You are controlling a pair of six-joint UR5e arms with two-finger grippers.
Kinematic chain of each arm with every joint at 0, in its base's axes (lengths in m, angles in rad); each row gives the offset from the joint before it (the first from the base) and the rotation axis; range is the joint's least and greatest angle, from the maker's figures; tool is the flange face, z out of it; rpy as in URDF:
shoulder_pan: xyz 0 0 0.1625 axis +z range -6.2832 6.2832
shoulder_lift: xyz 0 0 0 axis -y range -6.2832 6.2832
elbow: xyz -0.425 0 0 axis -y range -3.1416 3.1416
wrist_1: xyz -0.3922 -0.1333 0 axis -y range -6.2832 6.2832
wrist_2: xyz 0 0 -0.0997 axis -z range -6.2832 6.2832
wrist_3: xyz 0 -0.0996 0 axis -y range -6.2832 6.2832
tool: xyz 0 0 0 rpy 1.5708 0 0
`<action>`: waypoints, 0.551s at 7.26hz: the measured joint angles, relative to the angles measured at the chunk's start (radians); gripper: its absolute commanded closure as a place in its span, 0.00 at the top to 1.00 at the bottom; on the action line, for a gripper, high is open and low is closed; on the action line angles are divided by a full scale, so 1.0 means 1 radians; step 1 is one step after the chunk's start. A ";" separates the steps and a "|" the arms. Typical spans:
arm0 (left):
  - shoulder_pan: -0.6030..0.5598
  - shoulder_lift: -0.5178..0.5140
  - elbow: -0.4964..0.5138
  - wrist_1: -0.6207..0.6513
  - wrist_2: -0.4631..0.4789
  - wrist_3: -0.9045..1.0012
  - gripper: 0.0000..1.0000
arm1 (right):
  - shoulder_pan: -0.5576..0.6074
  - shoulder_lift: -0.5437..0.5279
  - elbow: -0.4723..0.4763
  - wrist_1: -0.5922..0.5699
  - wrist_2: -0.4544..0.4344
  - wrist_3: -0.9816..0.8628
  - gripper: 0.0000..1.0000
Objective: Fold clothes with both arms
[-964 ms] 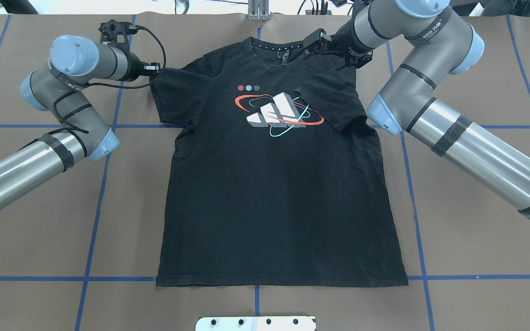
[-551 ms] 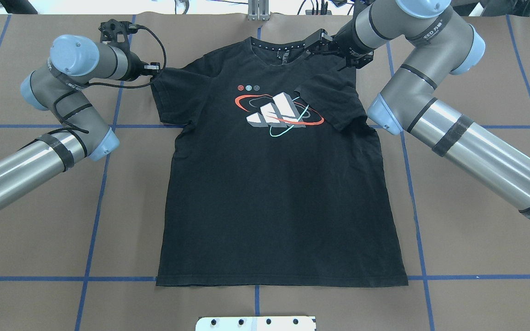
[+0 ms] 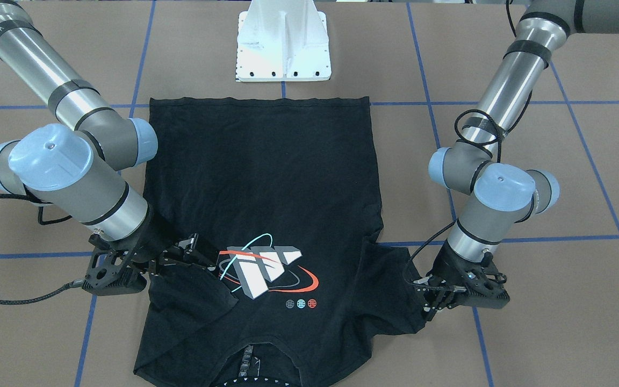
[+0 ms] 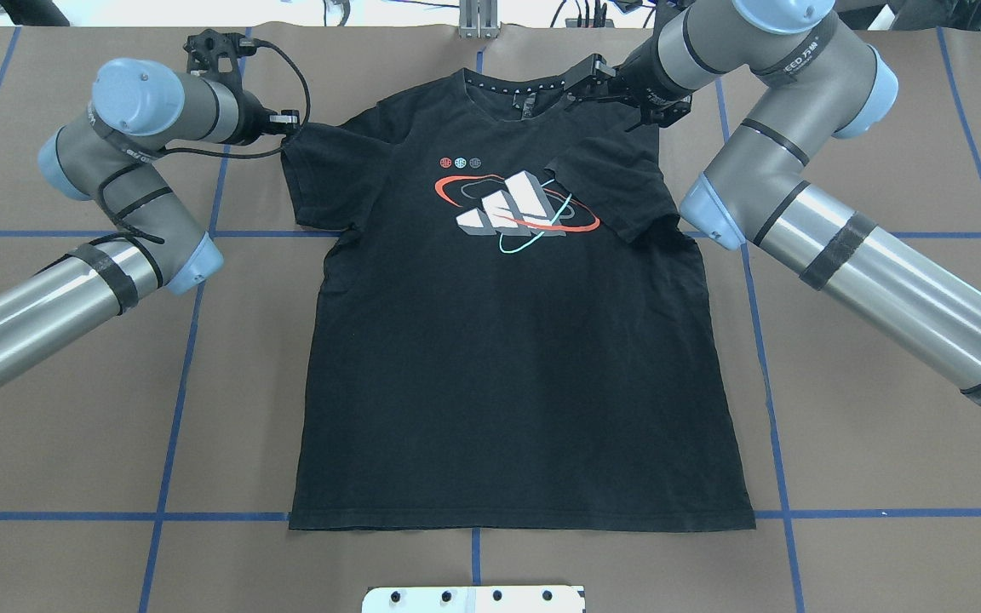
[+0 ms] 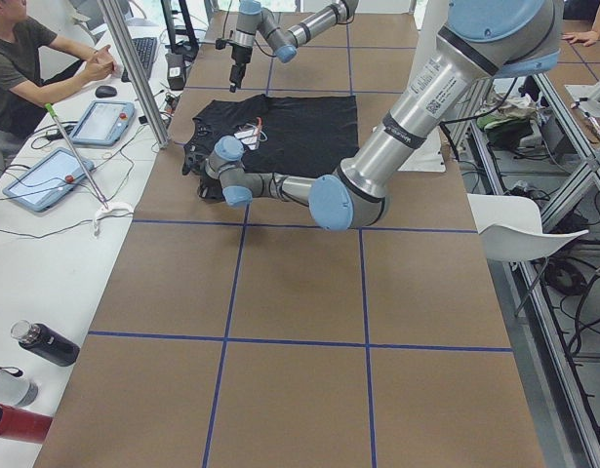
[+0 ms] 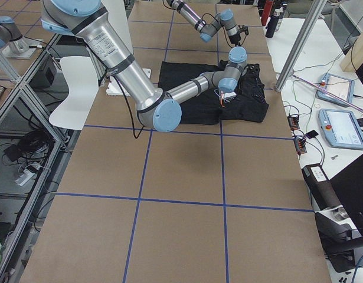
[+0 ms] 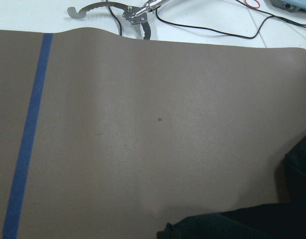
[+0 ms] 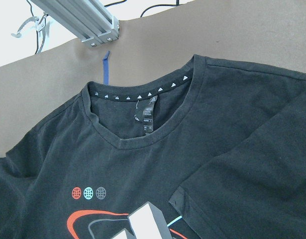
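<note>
Nearest the robot sat the white pedestal base (image 4: 473,598), and just past it ran the hem of the black T-shirt (image 4: 507,383). It lay flat and face up on the brown surface (image 4: 865,477), between blue tape lines (image 4: 175,400). And there it was, body smooth, spread straight away from the base!

Further out came the logo (image 4: 514,209), a grey-white block ringed by red and teal ovals. The right sleeve (image 4: 618,191) lay folded inward over the chest, its edge touching the logo's corner. The left sleeve (image 4: 312,183) lay spread out flat to the side.

The left arm (image 4: 39,298) reached in low from its side. The left gripper (image 4: 289,126) sat right at the outer top corner of the left sleeve. Its fingers were pinched on the cloth.

Over on the other side, the right arm (image 4: 882,272) stretched across the shirt's edge. The right gripper (image 4: 584,83) hung over the shoulder, just beside the collar (image 4: 512,88). In the front-facing view its fingers (image 3: 202,260) looked spread apart, holding nothing.

Beyond the collar stood an aluminium post (image 4: 478,21) at the far edge. Past that, a person (image 5: 31,58) sat at a white desk.
</note>
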 measured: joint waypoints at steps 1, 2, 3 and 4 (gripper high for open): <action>0.000 0.000 -0.082 0.091 -0.013 -0.031 0.00 | 0.000 -0.001 0.001 0.000 0.000 0.000 1.00; 0.001 -0.005 -0.144 0.152 -0.019 -0.092 0.00 | 0.001 -0.001 0.002 0.001 0.000 0.001 1.00; 0.017 -0.020 -0.177 0.177 -0.021 -0.201 0.00 | 0.001 -0.002 0.002 0.001 0.001 0.001 1.00; 0.049 -0.050 -0.187 0.184 -0.020 -0.331 0.00 | 0.002 -0.003 0.002 0.002 0.001 0.002 1.00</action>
